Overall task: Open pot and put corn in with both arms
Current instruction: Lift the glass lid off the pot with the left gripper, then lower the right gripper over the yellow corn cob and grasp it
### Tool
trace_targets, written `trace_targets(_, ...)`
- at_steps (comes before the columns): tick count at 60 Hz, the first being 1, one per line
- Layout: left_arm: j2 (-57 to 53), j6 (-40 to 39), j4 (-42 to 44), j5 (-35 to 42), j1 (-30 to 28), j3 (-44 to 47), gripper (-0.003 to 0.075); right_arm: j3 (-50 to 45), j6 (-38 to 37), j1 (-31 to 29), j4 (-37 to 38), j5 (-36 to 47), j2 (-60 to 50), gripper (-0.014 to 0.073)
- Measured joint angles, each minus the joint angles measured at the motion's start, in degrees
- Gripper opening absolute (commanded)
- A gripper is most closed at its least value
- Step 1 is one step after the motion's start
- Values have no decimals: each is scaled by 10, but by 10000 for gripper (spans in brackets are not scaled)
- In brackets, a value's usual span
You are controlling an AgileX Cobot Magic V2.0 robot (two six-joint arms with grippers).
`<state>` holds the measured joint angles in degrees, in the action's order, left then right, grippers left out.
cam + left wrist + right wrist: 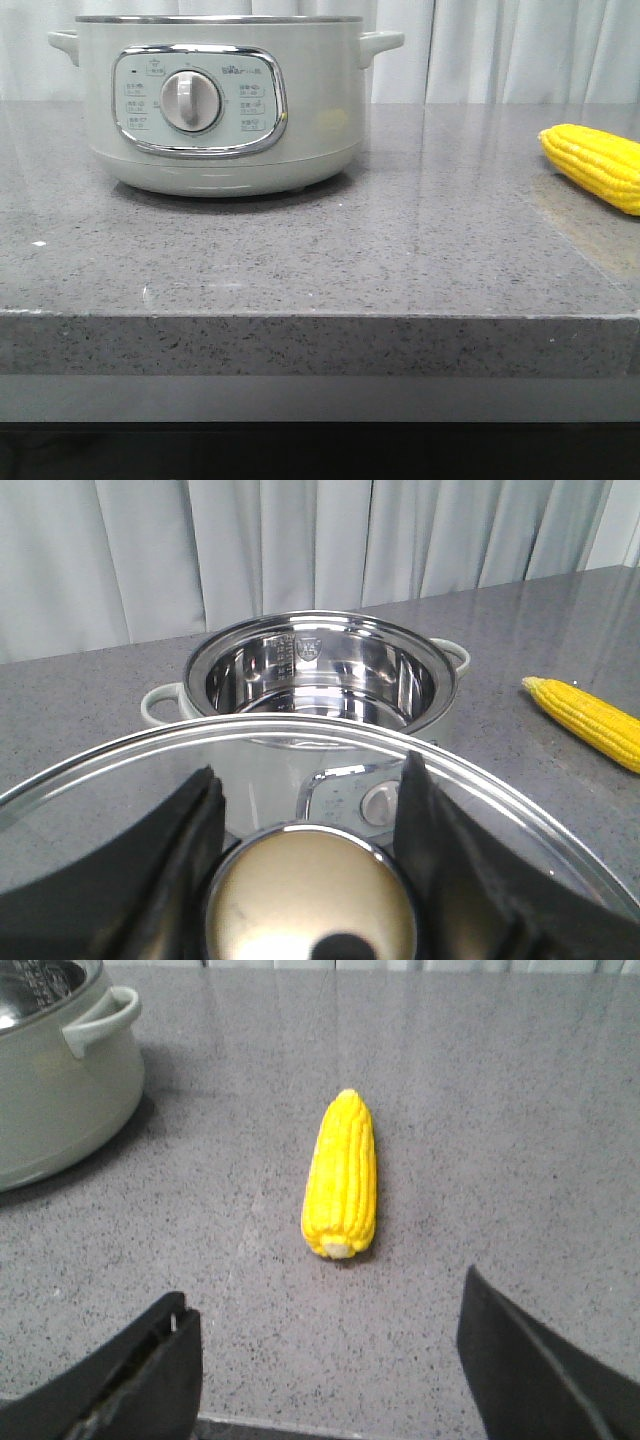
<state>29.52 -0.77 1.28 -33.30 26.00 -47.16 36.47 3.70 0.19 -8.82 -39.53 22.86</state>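
The pale grey-green pot (220,110) stands uncovered at the back left of the counter, its white dial (190,100) facing me. In the left wrist view its steel rim (320,620) and shiny bare inside show. My left gripper (310,772) is shut on the round metal knob (310,905) of the glass lid (120,790), held in the air in front of the pot. The yellow corn (598,165) lies on the counter at the right, also seen as corn (590,720). My right gripper (325,1295) stands open just short of the corn (341,1175), apart from it.
The grey speckled counter (320,260) has its front edge (320,315) close to the camera. White curtains (500,50) hang behind. The pot's side handle (100,1020) juts toward the corn's side. Neither arm shows in the front view.
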Motion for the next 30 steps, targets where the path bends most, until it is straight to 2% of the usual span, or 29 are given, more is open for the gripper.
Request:
trace_targets(15,-24,-1,0,-3,0,22,207,43,0,0,0,-29,104,550)
trace_targets(30,-24,-1,0,-3,0,22,207,156,0,0,0,-85,267,550)
